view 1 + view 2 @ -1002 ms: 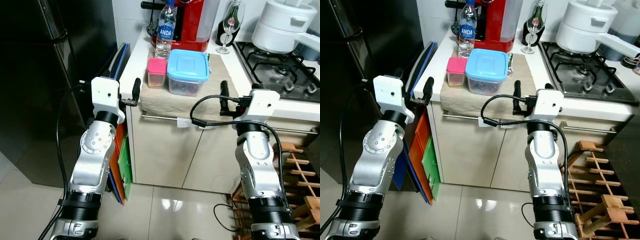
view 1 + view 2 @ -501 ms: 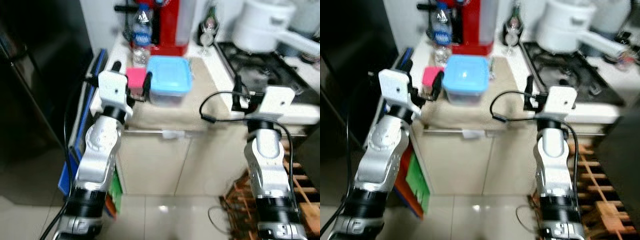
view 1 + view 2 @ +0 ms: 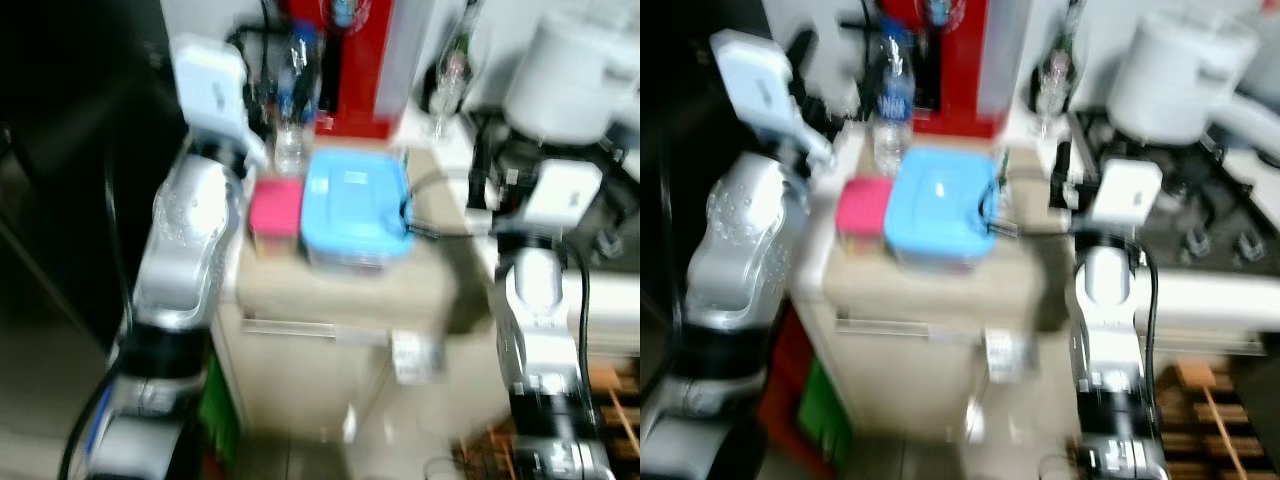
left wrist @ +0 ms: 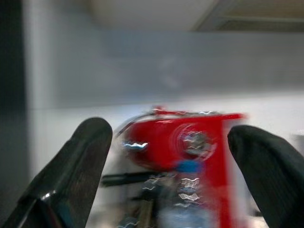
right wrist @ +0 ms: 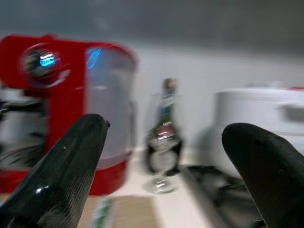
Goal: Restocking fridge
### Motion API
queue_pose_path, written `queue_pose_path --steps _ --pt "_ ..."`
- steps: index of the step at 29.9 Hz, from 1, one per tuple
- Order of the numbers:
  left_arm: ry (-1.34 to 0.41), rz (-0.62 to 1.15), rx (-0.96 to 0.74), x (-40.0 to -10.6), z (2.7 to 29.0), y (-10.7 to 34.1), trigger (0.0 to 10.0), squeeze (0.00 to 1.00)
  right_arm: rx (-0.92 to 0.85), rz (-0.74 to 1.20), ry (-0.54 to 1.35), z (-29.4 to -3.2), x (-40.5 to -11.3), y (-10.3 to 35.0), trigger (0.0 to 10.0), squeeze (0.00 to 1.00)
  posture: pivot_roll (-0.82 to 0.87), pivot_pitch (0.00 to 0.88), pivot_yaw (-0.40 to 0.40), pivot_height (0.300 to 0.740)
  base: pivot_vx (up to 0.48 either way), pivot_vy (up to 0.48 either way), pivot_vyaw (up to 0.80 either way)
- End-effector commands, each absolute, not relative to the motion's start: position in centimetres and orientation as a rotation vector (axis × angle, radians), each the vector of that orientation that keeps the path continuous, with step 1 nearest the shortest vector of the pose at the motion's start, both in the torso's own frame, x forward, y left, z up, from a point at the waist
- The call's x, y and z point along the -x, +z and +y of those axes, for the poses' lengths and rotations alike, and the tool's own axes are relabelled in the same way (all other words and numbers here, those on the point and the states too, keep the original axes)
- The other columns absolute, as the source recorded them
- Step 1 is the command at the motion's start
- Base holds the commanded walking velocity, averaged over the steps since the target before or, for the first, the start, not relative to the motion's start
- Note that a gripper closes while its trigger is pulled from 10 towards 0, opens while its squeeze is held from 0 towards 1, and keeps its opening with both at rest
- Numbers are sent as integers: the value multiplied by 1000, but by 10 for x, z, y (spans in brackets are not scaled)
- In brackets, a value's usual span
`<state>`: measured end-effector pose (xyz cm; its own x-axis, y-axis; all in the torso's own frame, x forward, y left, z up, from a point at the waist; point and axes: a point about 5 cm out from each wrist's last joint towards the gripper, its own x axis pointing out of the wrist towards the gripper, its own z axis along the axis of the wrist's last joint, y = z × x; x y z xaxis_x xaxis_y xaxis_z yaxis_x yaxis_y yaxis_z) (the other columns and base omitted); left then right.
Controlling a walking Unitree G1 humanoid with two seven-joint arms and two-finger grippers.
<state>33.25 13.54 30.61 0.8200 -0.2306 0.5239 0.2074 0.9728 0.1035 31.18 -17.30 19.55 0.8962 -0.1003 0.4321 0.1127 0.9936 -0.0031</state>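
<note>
Step in hand, as I judge it: approach to the counter, nothing picked yet. Head views are blurred.

Items for restocking, on a beige cloth [image 3: 350,285] at the counter's near edge:
- Blue-lidded container [image 3: 355,208], centre of the cloth.
- Pink-lidded tub [image 3: 275,212], just left of it, touching or nearly so; I cannot tell which.
- Water bottle [image 3: 890,110], upright, farther back and left, in front of the red machine [image 3: 355,60].

My parts:
- Left gripper [image 4: 173,166], raised beside the bottle at the counter's far left; fingers spread wide, nothing between them, bottle and machine framed in the gap.
- Right gripper [image 5: 164,156], raised over the right of the cloth; fingers likewise spread and empty, looking toward a wine glass [image 5: 161,154] and a white pot [image 3: 575,85].

Fridge: the dark mass [image 3: 70,200] to the left; door appears shut.

Next move, my judgement: close one pair of fingers round the bottle or the container, then turn left.

Edges and room:
- Bottle is hemmed by the machine behind; a sideways entry risks tipping it.
- Container sits near the front edge; a push toward me could send it off.
- Glass and hob [image 3: 1200,215] crowd the right.
- Freest room is above the cloth.
</note>
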Motion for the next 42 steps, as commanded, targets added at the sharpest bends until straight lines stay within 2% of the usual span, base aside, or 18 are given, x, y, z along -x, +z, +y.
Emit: queue_pose_path --steps 1,7,19,31,33,42 --pt "-222 -504 -8 -340 138 305 10000 0 42 -434 -115 -175 -309 194 10000 0 -45 0 -6 740 0 0 0" --pt "-232 -350 42 -368 147 312 10000 0 34 -413 -124 -175 -301 188 10000 0 -62 0 22 740 0 0 0" --pt "-365 -233 13 -398 142 317 10000 0 10 -394 -95 -163 -286 183 10000 0 -86 5 73 740 0 0 0" --pt "-510 -237 4 -404 138 333 10000 0 11 -357 -95 -164 -272 178 10000 0 -125 50 86 740 0 0 0" --pt "-585 -201 33 -404 137 332 10000 0 12 -349 -92 -164 -271 177 10000 0 -125 55 87 740 0 0 0" --pt "-579 -200 -34 -408 149 332 10000 0 15 -338 -81 -162 -271 179 10000 0 -123 77 96 740 0 0 0"
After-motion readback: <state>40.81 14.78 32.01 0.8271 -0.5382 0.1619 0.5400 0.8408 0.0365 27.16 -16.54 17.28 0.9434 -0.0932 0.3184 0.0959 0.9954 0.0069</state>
